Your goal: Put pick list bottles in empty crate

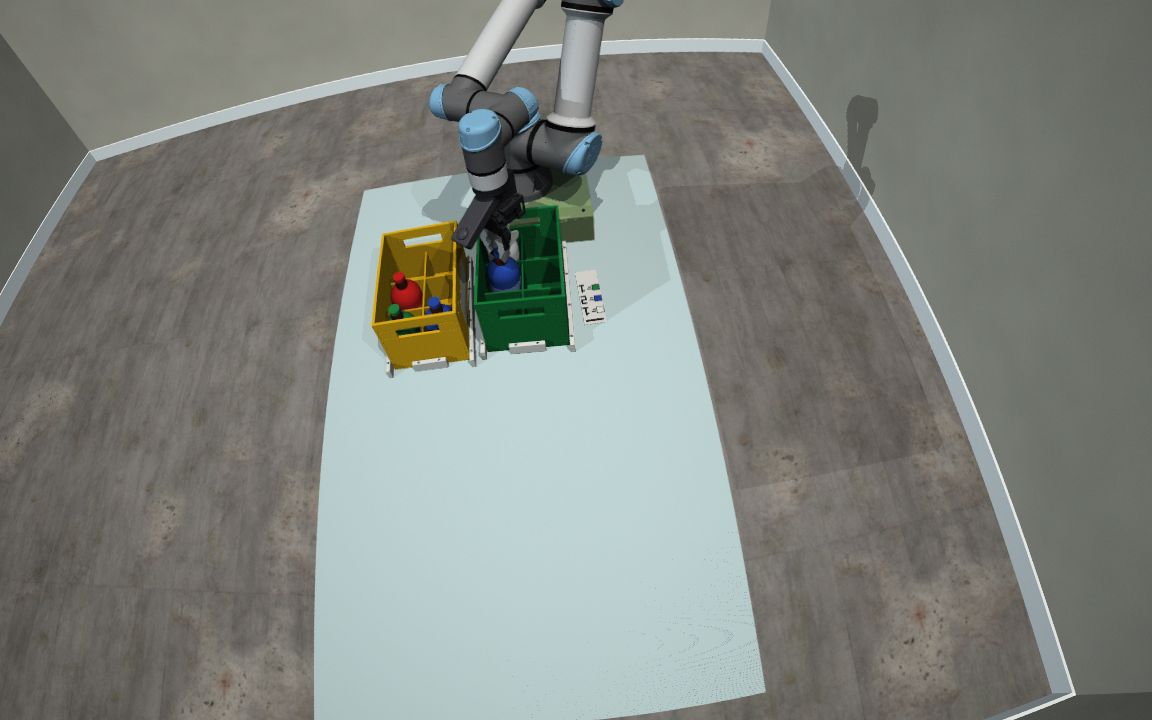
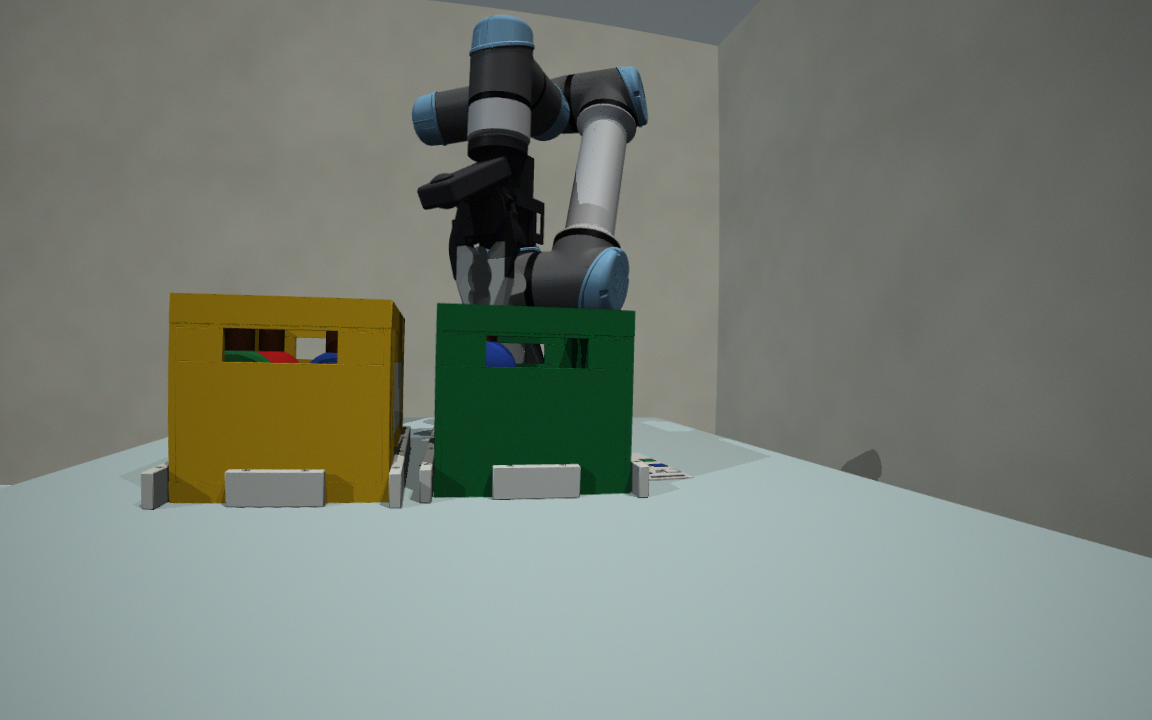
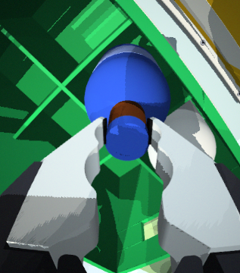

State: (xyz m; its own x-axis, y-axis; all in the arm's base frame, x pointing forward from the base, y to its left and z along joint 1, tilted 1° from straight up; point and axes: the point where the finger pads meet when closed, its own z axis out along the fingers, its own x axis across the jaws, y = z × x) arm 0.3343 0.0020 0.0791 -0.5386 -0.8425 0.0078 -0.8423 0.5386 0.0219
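The only writing stands on the white paper pick-list strip (image 1: 592, 296), lying flat on the pale blue bench top near its far edge. Three lines read, from far to near, 1 with a green swatch, 2 with a blue swatch, 1 with a white swatch; digits appear upside down.

Glossy, smooth blue bottle (image 3: 127, 81) with brown neck band. Matt plastic-looking green crate (image 2: 533, 420) and yellow crate (image 2: 280, 420). Smooth, matt pale table top (image 1: 526, 537). Rough, mottled grey plank floor (image 1: 132, 447). Matt white paper strip (image 1: 592, 296).
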